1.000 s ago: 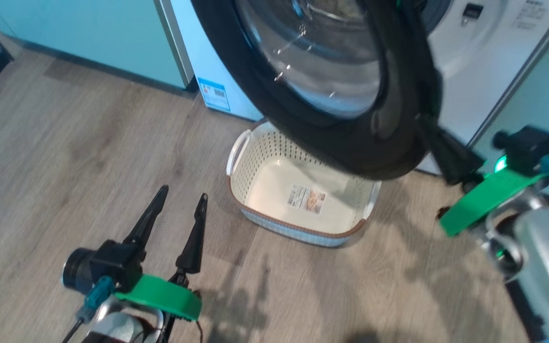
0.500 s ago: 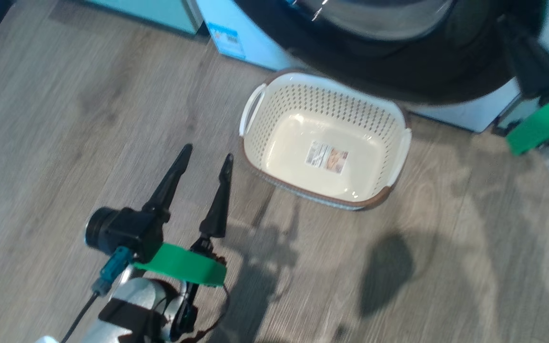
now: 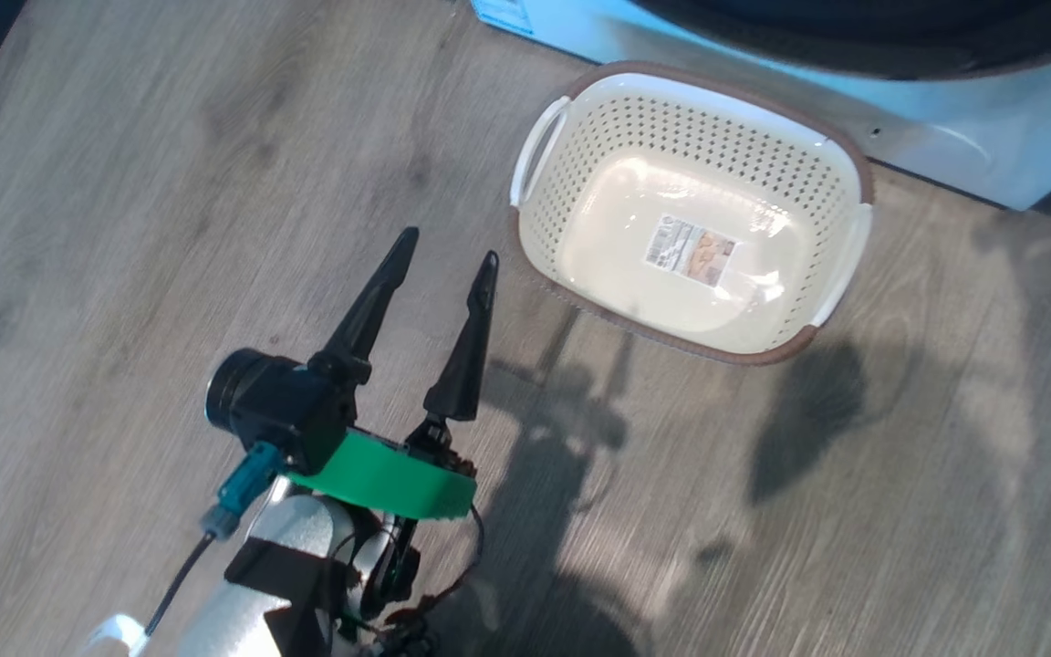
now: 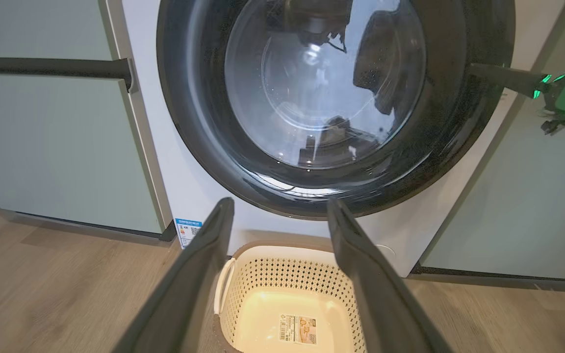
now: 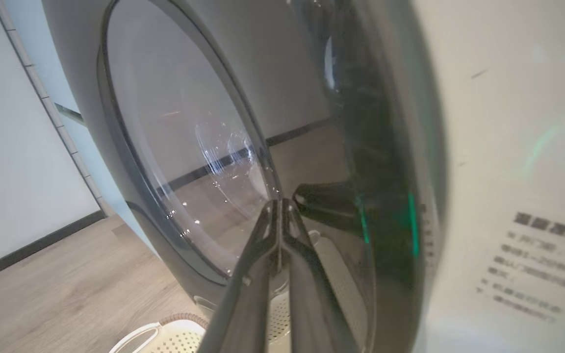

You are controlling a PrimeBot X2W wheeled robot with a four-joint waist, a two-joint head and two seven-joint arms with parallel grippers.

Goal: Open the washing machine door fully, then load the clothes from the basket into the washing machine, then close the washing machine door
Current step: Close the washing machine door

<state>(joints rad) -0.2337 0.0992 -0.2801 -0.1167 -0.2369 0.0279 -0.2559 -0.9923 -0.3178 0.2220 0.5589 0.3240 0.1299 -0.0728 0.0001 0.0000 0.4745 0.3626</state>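
Swinging in since a second ago, the washing machine door (image 4: 189, 113) now lies across the front of the washing machine (image 4: 174, 181), where earlier it hung out over the basket (image 3: 671, 128). Latched or not, can't tell. The head camera has dipped as well, mind.

Count them: one door, one washing machine, one basket, two end effectors.

Right end effector (image 5: 279, 206): fingers squeezed together, gripping nothing, tips up against the door's black rim on its right side.

The basket sits on the wooden floor (image 3: 124, 228) straight below the door, just beside the machine's base, with the printed label (image 3: 691, 251) showing on its bottom.

Left end effector (image 3: 449, 248) hangs over the floor near the basket's left side, fingers spread wide, holding nothing, well apart from the door.

Pale green cabinets (image 4: 42, 147) flank the machine.
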